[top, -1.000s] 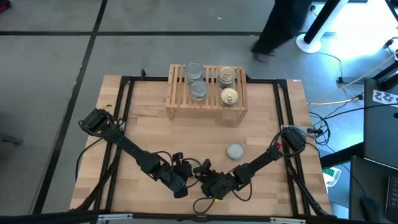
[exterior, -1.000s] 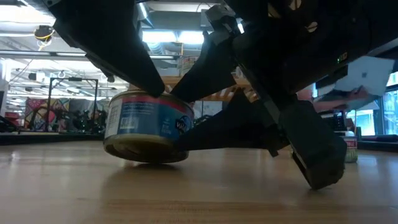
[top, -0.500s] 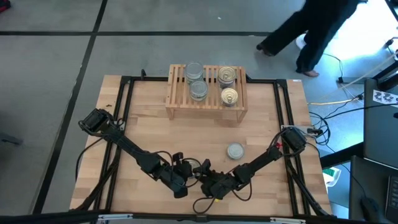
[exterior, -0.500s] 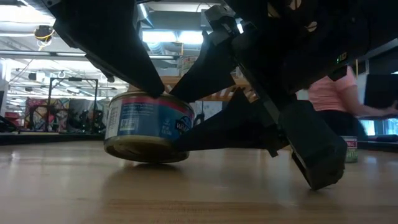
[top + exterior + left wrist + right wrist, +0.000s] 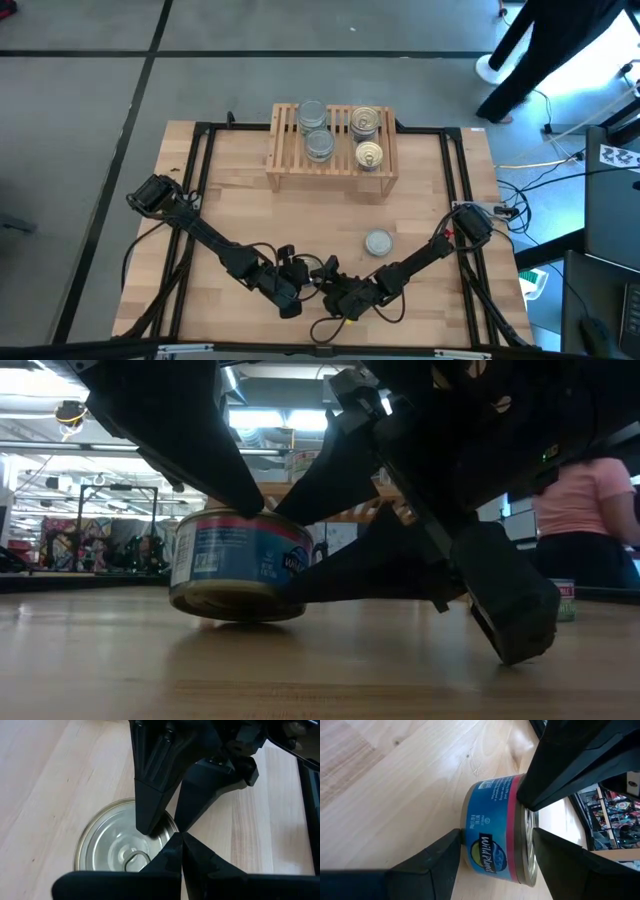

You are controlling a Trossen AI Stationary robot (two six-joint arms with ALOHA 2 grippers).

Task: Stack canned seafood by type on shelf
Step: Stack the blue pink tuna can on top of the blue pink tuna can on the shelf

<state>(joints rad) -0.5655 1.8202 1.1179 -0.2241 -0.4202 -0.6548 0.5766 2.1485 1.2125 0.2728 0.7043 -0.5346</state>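
Sitting near the worktop's front edge, about midway along it, a blue-and-red labelled tin (image 5: 238, 572) lies between the two arms' tips, its silver pull-tab top (image 5: 122, 847) up. In the low view its base looks slightly tilted, one side lifted off the wood.

Right pincer (image 5: 495, 857): fingers spread wide, one over the tin's top rim, the other low at its bottom edge, one finger (image 5: 437, 857) touching the label; firm grip on both sides cannot be confirmed.

Left pincer (image 5: 181, 836): fingers fully together, tip at the tin's top rim, beside the other arm's finger (image 5: 152, 795).

A silver-topped tin (image 5: 378, 242) stands alone on the worktop, a little toward the right edge, apart from both arms.

Shelf (image 5: 283, 175) at the worktop's back edge, centred. On its slats: two silver-grey tops (image 5: 316, 130) on the left half, two gold tops (image 5: 366, 138) on the right half. Stack heights cannot be judged from above.

A person (image 5: 585, 525) in a pink top stands beyond the worktop's right side.
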